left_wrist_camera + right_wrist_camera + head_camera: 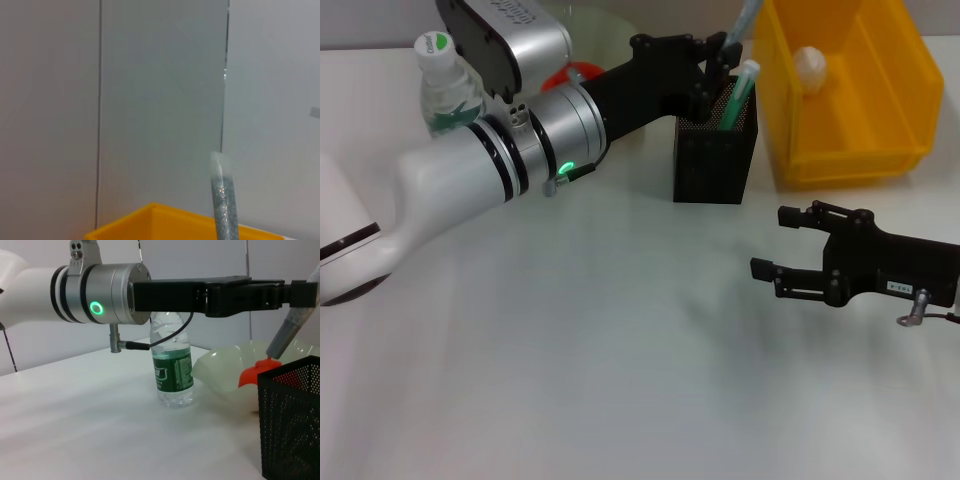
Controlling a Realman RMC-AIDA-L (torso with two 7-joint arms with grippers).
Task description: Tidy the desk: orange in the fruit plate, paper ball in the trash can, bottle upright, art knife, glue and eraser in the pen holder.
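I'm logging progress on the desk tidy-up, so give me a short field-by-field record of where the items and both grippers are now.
bottle: upright, at the desk's far left
orange: in the fruit plate
paper ball: inside the trash can
pen holder: holds one green-tipped stick
left gripper: over the pen holder, shut on a second stick
right gripper: open, low over the desk, near right

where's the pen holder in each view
Head view: the pen holder stands upper centre, beside the trash can, under the left gripper.
Left wrist view: not in it; the trash can's rim shows.
Right wrist view: lower right corner.
Shared landmark: the held stick.
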